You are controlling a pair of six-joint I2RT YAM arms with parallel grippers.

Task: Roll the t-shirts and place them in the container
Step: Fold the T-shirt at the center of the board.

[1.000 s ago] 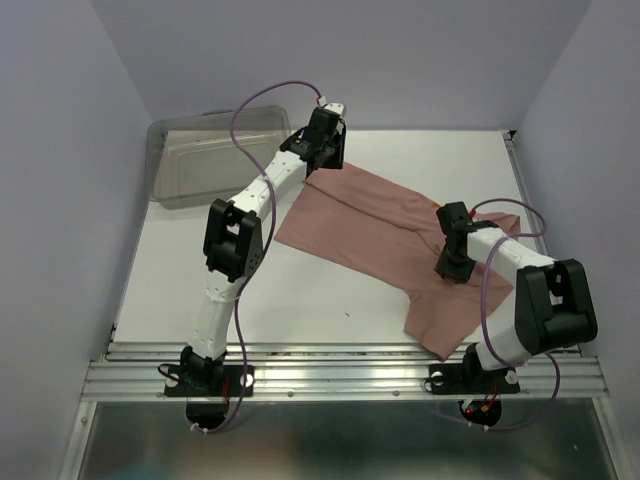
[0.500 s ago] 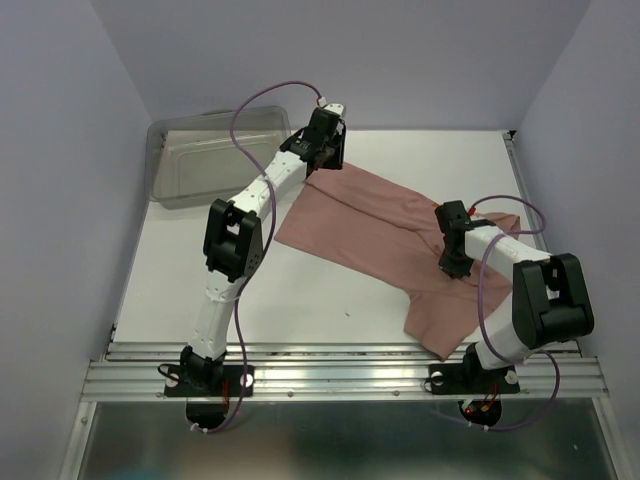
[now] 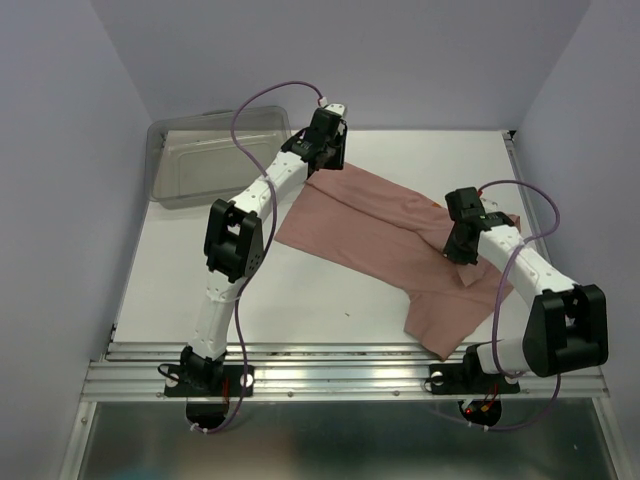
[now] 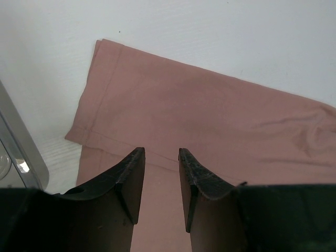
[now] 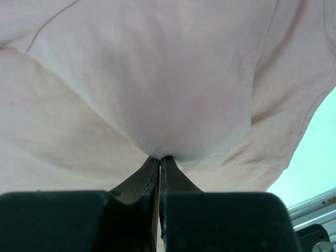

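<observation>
T-shirt (image 3: 370,235) was pinched in the right hand (image 5: 159,159): jaws fully closed on a tuck of pink fabric, with the cloth tented up to the fingertips in the wrist view. From that pinch the shirt spread out on all sides. A hem seam ran off to the right, and bare surface showed only at that view's right edge. Top view put the grip on the shirt's right-hand part, with a flap running on toward the near edge of the worktop (image 3: 300,300). Left hand (image 4: 160,157) stood partly open over the shirt's far-left corner, nothing between the fingers; couldn't tell if it touched the cloth. The stitched hem lay just beyond its fingertips. Shirt lay mostly flat on the diagonal, far-left to near-right. Grey plastic bin (image 3: 205,160) sat in the far-left corner, apart from the shirt.
</observation>
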